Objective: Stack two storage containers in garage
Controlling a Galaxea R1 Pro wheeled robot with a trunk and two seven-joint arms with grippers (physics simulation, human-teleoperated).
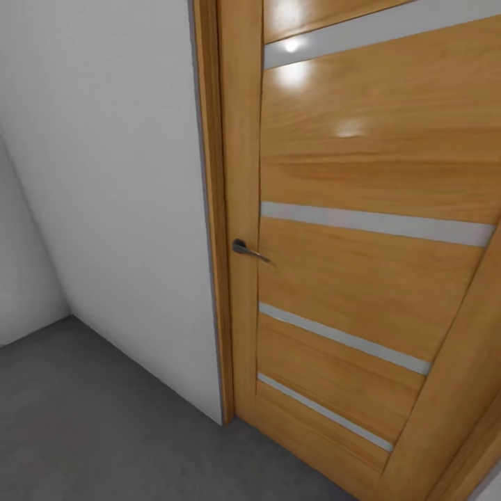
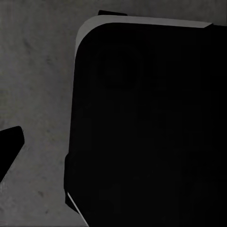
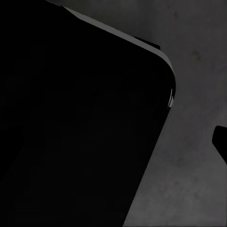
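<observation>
**In the garage, facing the door, no bins in sight**

The wooden door [image 1: 362, 229] with pale stripes looms large in the head view, shut against its frame, the white wall [image 1: 111, 174] beside it. Below runs the dark grey floor [image 1: 90, 417], meeting the wall's foot. My read: the robot is in transit, arms tucked low over its black base [image 2: 146, 127]. The storage containers aren't on show. A small lever handle [image 1: 247, 249] sits at the door's edge. Each gripper's opening: cannot tell.
</observation>
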